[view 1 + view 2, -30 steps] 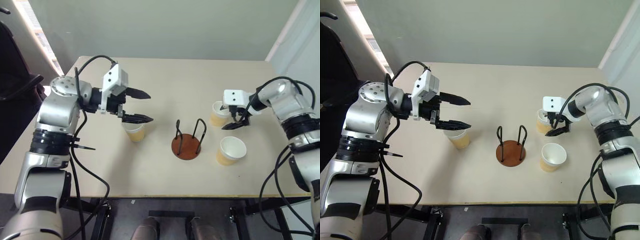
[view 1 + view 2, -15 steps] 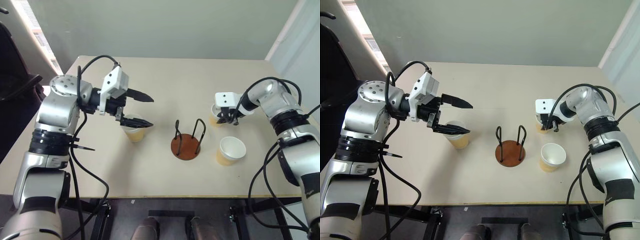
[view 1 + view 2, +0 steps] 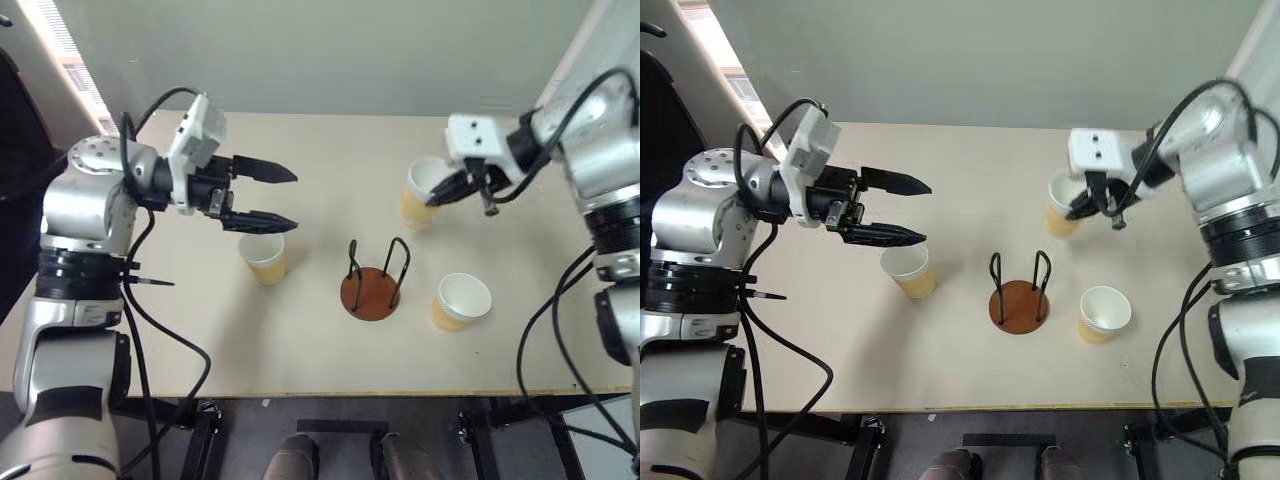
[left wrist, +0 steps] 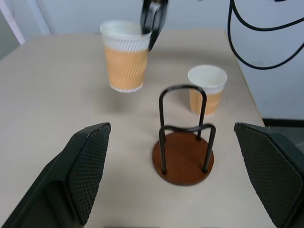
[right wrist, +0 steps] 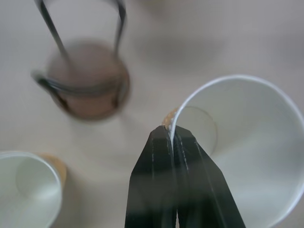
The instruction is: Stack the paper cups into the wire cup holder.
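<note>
From the head cameras: a beige table (image 3: 330, 350) seen from above. At its centre stands the wire cup holder (image 3: 371, 283), a reddish-brown disc with thin black uprights, empty. The right gripper (image 3: 447, 190) is pinched shut on the rim of one paper cup (image 3: 418, 196), which hangs clear of the table, up and to the right of the holder. A second cup (image 3: 457, 301) stands just right of the holder; a third cup (image 3: 263, 257) stands to its left. The left gripper (image 3: 268, 195) hovers above that third cup, its two black fingers spread wide and holding nothing.

From the left wrist camera: the holder (image 4: 184, 142) sits between the open fingers (image 4: 87, 167), with the lifted cup (image 4: 125, 56) in the air beyond it.

From the right wrist camera: the closed fingertips (image 5: 173, 142) clamp the cup's white rim, one inside and one outside; the holder (image 5: 88, 78) lies below and to one side, blurred.

The step in hand looks like carrying the first cup to the holder. The next move calls for centring the cup over the uprights and lowering it upright between them — a rim pinch may let it tilt.

Compared with a second earlier, the right gripper was open around this cup as it stood on the table; it has since closed and raised it. The left gripper has changed little.
</note>
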Robot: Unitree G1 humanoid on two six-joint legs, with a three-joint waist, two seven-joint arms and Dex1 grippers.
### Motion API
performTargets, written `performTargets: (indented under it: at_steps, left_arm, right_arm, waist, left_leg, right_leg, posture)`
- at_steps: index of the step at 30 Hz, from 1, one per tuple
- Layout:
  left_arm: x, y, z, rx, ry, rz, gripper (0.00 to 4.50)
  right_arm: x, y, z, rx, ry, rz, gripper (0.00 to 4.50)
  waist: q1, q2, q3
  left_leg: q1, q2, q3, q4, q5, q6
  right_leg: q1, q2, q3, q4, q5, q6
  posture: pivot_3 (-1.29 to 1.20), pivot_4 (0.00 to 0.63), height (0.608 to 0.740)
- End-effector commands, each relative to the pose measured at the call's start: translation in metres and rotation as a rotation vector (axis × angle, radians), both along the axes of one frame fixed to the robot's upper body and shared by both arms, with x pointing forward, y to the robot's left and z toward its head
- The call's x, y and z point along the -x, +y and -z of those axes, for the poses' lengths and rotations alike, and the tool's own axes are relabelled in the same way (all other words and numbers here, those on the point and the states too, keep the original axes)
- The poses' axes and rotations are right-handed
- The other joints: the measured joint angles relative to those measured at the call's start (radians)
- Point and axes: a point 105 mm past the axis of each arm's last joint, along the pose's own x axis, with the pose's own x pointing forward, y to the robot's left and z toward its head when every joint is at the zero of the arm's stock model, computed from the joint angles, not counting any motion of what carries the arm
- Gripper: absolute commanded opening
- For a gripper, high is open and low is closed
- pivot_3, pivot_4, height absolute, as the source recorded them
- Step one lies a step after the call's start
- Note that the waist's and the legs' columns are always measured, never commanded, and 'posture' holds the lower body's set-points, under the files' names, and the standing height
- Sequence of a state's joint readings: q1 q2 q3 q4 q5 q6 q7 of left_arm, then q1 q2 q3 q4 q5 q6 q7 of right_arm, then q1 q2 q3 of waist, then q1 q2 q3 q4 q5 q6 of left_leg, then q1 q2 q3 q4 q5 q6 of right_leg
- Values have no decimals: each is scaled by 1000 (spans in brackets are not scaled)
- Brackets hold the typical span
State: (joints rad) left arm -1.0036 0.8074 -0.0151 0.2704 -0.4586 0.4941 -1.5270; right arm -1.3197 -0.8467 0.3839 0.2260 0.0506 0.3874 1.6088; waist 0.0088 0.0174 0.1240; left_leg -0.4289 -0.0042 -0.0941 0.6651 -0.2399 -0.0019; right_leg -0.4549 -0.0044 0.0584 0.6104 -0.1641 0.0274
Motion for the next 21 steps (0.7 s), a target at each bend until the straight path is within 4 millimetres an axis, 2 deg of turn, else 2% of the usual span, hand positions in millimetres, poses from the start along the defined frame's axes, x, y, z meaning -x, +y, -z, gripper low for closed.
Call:
performTargets:
  at_steps: [1, 4, 8, 14, 21]
  left_arm:
    - [7, 4, -14, 16, -57, 19, 4500]
    - [7, 4, -12, 16, -55, 25, 4500]
    - [6, 2, -12, 13, -60, 33, 4500]
    - [6, 0, -9, 8, -60, 40, 4500]
    - [5, 1, -8, 3, -67, 34, 4500]
  right_arm:
    - [35, 24, -10, -5, 21, -121, 22]
    - [54, 37, -3, 25, 56, -182, 22]
    - [61, 45, 7, 66, 74, -222, 22]
    - [52, 46, 25, 128, 72, -232, 22]
    - [47, 40, 35, 181, 65, -234, 22]
  waist:
    - [-1, 0, 0]
    - [-3, 0, 0]
    - [-3, 0, 0]
    - [-3, 0, 0]
    - [-5, 0, 0]
  left_leg:
    - [0, 0, 0, 0, 0, 0]
    - [0, 0, 0, 1, 0, 0]
    - [1, 0, 0, 2, -3, 7]
    - [2, 0, 0, 3, -3, 10]
    - [2, 0, -1, 3, -3, 10]
  right_leg:
    - [0, 0, 0, 0, 0, 0]
    - [0, 0, 0, 1, 0, 0]
    - [0, 0, 0, 2, 0, -1]
    - [0, 0, 0, 5, 0, -1]
    - [0, 0, 0, 7, 0, -1]
  posture:
    - [0, 150, 740]
    - [0, 150, 740]
    - [0, 150, 740]
    - [0, 150, 740]
    - [0, 150, 740]
